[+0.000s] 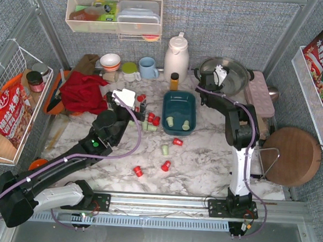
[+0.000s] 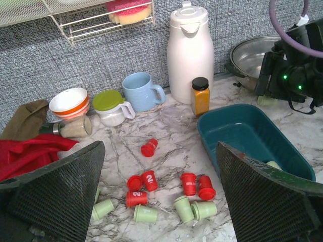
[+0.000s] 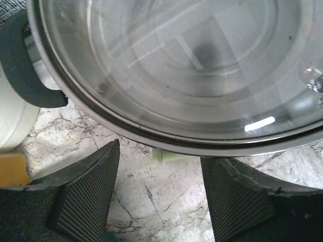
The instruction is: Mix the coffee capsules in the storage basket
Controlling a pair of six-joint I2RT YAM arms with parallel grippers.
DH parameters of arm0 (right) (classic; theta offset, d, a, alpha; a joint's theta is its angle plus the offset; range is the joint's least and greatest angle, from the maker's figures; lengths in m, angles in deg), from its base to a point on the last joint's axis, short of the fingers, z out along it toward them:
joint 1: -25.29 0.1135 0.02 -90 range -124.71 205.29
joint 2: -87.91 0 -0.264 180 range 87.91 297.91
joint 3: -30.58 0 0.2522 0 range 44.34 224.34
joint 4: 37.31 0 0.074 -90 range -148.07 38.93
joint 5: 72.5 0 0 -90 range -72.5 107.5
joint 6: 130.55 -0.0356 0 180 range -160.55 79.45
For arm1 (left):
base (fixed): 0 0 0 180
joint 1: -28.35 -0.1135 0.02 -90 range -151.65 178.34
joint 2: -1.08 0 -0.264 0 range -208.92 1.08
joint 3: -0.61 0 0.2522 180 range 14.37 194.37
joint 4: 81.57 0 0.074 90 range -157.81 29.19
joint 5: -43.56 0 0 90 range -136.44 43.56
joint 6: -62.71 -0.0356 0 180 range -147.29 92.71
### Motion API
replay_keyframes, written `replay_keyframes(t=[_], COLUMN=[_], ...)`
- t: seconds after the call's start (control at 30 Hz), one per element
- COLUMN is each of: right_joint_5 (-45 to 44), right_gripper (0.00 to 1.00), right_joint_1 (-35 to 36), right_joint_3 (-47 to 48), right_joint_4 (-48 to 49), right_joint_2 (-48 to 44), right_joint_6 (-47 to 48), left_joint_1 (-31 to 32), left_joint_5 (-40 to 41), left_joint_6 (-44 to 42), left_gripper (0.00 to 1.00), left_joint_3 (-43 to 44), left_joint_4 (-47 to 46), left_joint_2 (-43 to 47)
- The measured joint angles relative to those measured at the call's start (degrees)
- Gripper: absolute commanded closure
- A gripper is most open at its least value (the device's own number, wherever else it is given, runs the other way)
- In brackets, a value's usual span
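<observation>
The dark teal storage basket (image 1: 180,100) stands mid-table with two mint capsules (image 1: 170,121) lying in it. Red and mint coffee capsules (image 2: 150,180) lie in a cluster on the marble just left of the basket (image 2: 242,132), and a few more red ones (image 1: 166,165) are scattered nearer the front. My left gripper (image 1: 135,104) hovers over that cluster, open (image 2: 160,151) and holding nothing. Over by the pan (image 3: 166,75), my right gripper (image 1: 208,81) is open and empty (image 3: 159,169). One mint capsule (image 3: 167,155) pokes out from under the pan's rim just ahead of its fingers.
A white thermos (image 1: 176,56), an amber spice jar (image 1: 174,80), a light-blue mug (image 1: 148,67) and bowls line the back. A red cloth (image 1: 84,91) lies to the left, and a round wooden board (image 1: 291,156) to the right. A wire rack (image 1: 9,106) hangs on the left wall.
</observation>
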Motion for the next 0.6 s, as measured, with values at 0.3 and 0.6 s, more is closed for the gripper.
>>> replay_keyframes(t=[0.3,0.6], right_joint_5=[0.39,3.37], right_gripper=[0.32,0.40], right_joint_1=[-1.40,-3.23], right_joint_3=[13.81,20.06], right_joint_4=[-19.37,-29.59], right_joint_2=[6.12,9.20], right_joint_6=[-5.22,-7.72], left_joint_1=[0.00,0.00], left_joint_5=[-0.15,-0.20], left_joint_6=[0.24,0.42], left_gripper=[0.01,0.01], left_joint_3=[0.39,0.42], left_joint_4=[0.46,0.46], left_joint_2=[0.57,2.51])
